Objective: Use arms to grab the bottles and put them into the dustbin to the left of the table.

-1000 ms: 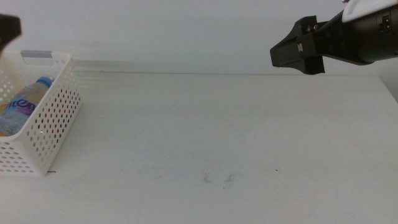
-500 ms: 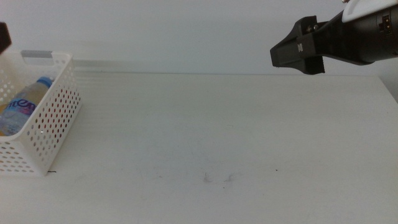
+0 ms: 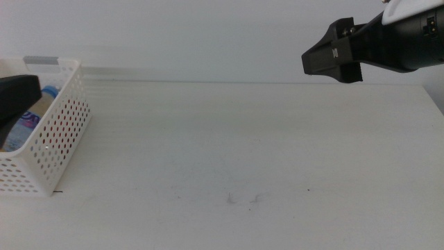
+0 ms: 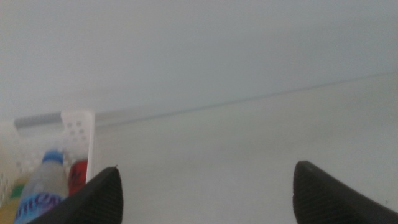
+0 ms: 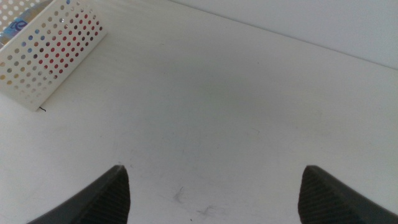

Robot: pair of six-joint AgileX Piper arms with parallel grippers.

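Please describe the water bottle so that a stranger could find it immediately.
Look at the white perforated dustbin on the table's left edge. Inside lies the water bottle, beside a red can; only it has a blue cap and blue label.

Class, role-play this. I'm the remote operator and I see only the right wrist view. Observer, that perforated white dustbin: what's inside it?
Observer: The left wrist view shows a blue-capped water bottle lying in the dustbin, with a red can beside it.
Operator: Where is the left tool?
Observer: In the middle view, the left tool hangs over the dustbin at the picture's left edge.
Operator: Is it holding anything?
Observer: No. Its own wrist view shows the jaws wide apart with nothing between them.
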